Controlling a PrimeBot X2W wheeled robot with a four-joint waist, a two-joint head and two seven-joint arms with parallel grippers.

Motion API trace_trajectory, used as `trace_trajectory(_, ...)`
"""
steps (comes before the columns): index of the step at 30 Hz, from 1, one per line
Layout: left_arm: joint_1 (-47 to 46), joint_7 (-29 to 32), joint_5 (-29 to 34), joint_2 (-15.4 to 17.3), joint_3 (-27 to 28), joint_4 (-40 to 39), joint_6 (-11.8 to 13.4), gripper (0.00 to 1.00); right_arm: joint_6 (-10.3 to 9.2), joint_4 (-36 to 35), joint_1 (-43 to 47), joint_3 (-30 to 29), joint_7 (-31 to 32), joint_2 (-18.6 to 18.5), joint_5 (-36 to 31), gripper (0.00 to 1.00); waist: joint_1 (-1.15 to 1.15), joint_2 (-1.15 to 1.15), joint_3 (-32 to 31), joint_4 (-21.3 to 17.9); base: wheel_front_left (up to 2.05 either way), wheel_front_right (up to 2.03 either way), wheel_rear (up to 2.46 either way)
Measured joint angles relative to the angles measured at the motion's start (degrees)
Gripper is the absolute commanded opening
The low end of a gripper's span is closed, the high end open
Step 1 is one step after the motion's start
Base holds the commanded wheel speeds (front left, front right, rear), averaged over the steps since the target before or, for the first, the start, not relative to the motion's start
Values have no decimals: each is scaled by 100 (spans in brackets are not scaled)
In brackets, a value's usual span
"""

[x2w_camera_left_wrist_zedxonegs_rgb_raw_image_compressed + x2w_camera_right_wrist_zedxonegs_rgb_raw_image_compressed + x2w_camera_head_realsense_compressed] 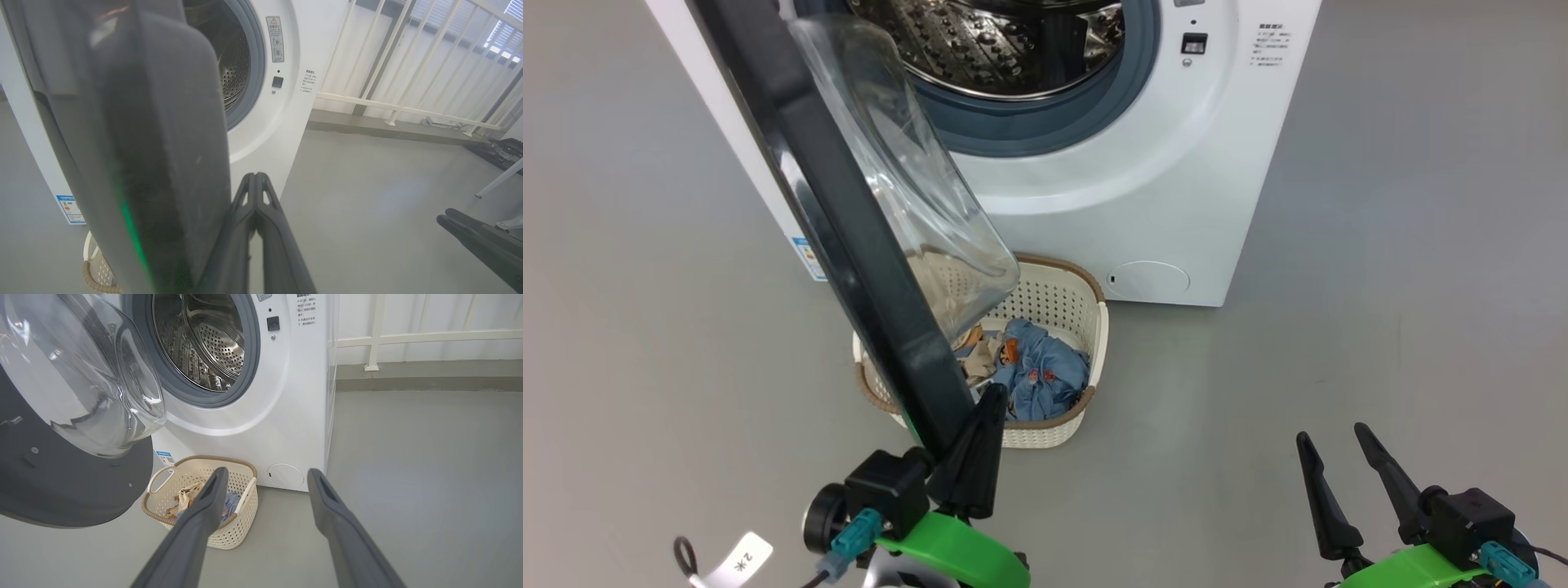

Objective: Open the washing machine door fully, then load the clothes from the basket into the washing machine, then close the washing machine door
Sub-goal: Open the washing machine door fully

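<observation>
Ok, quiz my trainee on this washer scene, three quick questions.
1. True or false: the left gripper is shut.
2. Where are the clothes? A) in the drum B) in the basket C) on the floor
3. Fill in: the right gripper is ____.
Key: 1 true; 2 B; 3 open.

The grey floor (1380, 343) carries the washing machine (1176, 163) and, just before it, the basket (1045, 433).
</observation>
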Motion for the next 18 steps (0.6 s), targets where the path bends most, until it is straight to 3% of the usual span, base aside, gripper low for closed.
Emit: trace_trajectory(18, 214, 207, -10, 171, 5, -498, 204, 0, 0, 7, 1, 1, 0, 0, 0, 100, 0, 0, 44, 192, 0, 0, 0)
